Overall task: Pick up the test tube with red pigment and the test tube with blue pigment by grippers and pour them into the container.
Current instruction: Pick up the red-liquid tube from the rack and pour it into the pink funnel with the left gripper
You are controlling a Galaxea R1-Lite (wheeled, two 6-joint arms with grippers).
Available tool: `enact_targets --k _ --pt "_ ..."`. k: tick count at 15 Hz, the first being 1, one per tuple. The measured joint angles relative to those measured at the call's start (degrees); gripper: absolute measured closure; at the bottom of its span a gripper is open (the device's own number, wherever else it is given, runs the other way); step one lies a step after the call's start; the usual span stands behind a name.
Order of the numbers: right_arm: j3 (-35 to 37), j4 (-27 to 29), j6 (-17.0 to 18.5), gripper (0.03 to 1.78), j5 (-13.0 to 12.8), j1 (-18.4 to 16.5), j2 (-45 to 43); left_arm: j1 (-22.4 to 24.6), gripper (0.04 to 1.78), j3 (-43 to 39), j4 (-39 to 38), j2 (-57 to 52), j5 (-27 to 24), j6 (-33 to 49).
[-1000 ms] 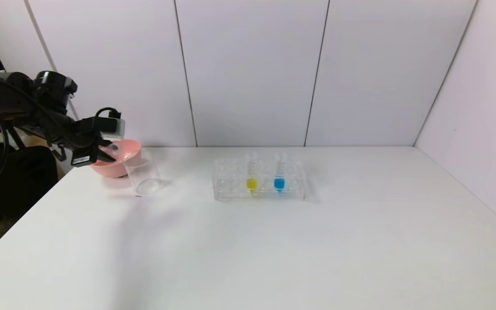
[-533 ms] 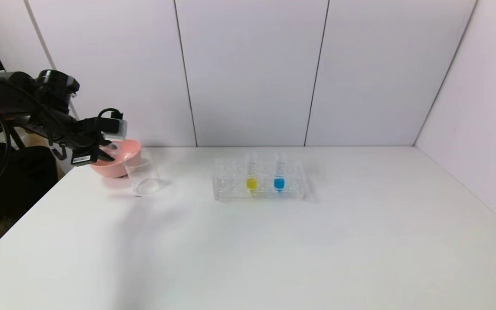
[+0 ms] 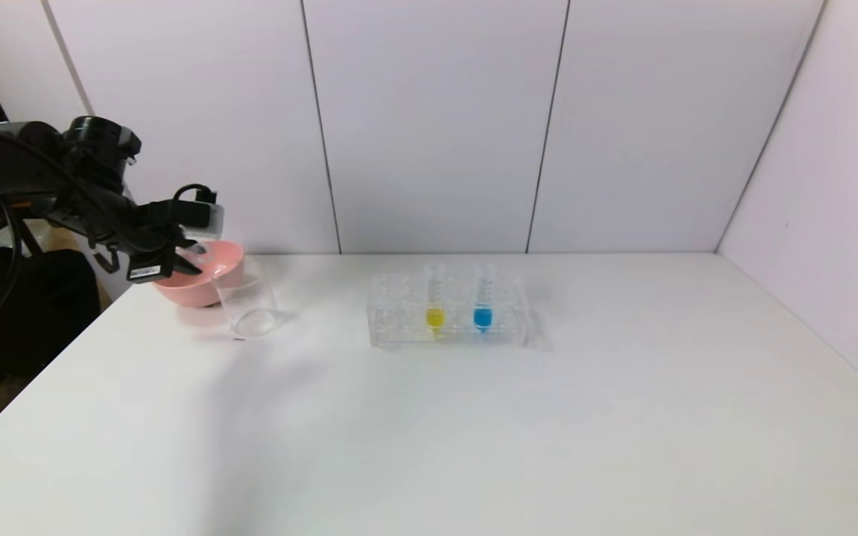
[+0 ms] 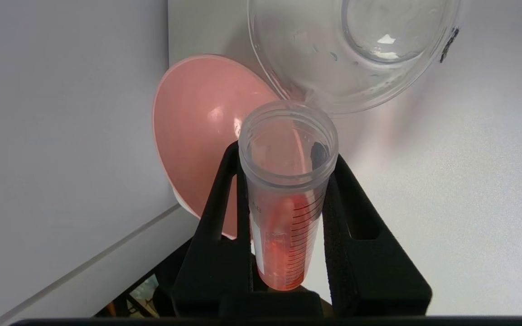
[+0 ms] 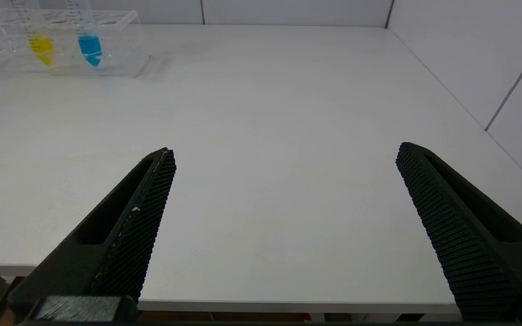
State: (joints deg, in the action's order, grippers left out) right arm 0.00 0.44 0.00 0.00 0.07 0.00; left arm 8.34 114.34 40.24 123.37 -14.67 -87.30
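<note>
Container [image 3: 250, 304], clear beaker on the white surface [image 3: 474, 417] beside pink bowl [image 3: 205, 279], looks empty: no pour done. Left pincer [image 4: 283, 194] pinching red-pigment tube [image 4: 286, 203], tilted near beaker rim. Right pincer [image 5: 283, 181] spread, idle. Blue-pigment tube [image 3: 482, 301] untouched in rack [image 3: 392, 327]. Head view hides red tube mostly.

no readable text; tube graduations [image 4: 304, 217] unnumbered
</note>
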Motion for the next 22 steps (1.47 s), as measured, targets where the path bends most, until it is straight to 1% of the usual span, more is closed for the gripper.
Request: enact_targets --k 2,19,22 --pt "0.00 0.00 0.00 0.04 0.00 -0.02 0.00 -0.44 1.36 0.00 -0.02 -0.20 1.22 0.01" --pt "0.00 0.00 0.00 0.04 0.00 0.00 0.00 -1.73 1.36 0.41 -0.77 -0.30 3.69 0.06" --pt "0.00 0.00 0.00 0.04 0.00 -0.02 0.00 -2.01 1.36 0.41 -0.74 -0.30 6.16 0.06"
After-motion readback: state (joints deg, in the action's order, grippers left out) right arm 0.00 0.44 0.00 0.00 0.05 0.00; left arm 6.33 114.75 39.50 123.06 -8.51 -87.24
